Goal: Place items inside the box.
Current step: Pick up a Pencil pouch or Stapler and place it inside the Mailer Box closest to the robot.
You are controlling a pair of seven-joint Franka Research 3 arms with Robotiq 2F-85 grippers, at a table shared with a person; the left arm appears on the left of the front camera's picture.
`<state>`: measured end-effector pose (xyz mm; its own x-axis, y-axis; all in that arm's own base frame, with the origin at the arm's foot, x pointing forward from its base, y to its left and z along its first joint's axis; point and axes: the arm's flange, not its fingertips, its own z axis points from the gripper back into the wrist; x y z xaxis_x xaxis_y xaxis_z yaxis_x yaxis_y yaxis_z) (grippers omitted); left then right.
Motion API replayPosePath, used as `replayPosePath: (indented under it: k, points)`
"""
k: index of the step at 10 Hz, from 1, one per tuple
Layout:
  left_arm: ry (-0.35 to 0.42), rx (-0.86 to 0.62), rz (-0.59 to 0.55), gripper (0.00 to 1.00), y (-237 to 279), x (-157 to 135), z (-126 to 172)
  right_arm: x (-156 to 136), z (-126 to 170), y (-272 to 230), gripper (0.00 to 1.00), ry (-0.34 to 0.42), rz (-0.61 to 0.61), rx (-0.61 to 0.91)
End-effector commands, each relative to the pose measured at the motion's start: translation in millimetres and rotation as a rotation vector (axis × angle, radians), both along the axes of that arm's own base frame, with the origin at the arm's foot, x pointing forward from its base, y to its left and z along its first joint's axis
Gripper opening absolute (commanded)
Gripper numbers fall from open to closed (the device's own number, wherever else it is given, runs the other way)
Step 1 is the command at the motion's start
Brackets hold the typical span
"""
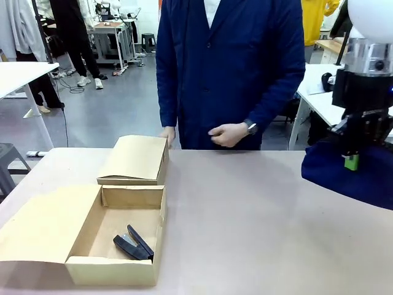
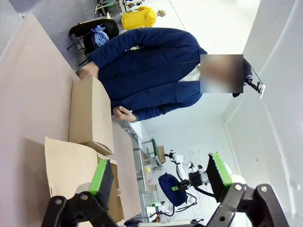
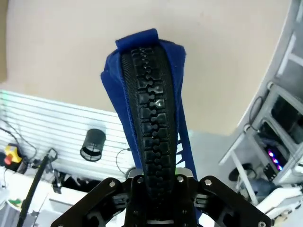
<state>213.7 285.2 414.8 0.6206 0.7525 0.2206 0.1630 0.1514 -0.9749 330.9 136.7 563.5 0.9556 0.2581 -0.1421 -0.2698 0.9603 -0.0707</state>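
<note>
The right arm [image 1: 370, 24] is white, with a silver ring and black wrist; its black jaws carry green pads [image 1: 351, 162]. The person [image 1: 230, 67] wears a navy coat and a wristwatch [image 1: 251, 128].

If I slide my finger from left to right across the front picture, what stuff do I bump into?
open cardboard box → black stapler lying inside it → person's hand → navy pouch held by the right tool
</note>
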Motion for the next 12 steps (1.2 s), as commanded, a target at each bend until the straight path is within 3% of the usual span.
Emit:
replayPosePath:
  k: [1, 3, 5, 6, 7, 8, 9, 10, 11, 12]
  points:
    - [-0.033, -0.002, 0.009, 1.0, -2, 0, 2, 7, -6, 17, 0.08, -0.049, -0.007, 0.107]
    - [-0.033, -0.002, 0.009, 1.0, -2, 0, 2, 18, 1, 54, 0.08, -0.132, 0.061, 0.287]
    - [-0.033, -0.002, 0.009, 1.0, -2, 0, 2, 47, 5, 152, 0.08, -0.187, 0.021, 0.535]
    - [-0.033, -0.002, 0.009, 1.0, -2, 0, 2, 52, 0, 200, 0.08, -0.152, 0.063, 0.583]
    - [-0.033, -0.002, 0.009, 1.0, -2, 0, 2, 54, -13, 254, 0.08, -0.125, 0.069, 0.552]
    - [-0.033, -0.002, 0.009, 1.0, -2, 0, 2, 50, -34, 307, 0.08, -0.125, 0.157, 0.485]
    - [-0.033, -0.002, 0.009, 1.0, -2, 0, 2, 34, -52, 342, 0.08, -0.134, 0.285, 0.441]
    - [-0.033, -0.002, 0.009, 1.0, -2, 0, 2, 18, -65, 354, 0.08, -0.041, 0.525, 0.313]
    - [-0.033, -0.002, 0.009, 1.0, -2, 0, 2, 21, -51, 317, 0.08, -0.1, 0.209, 0.539]
    - [-0.033, -0.002, 0.009, 1.0, -2, 0, 2, 21, -51, 317, 0.08, -0.1, 0.209, 0.539]
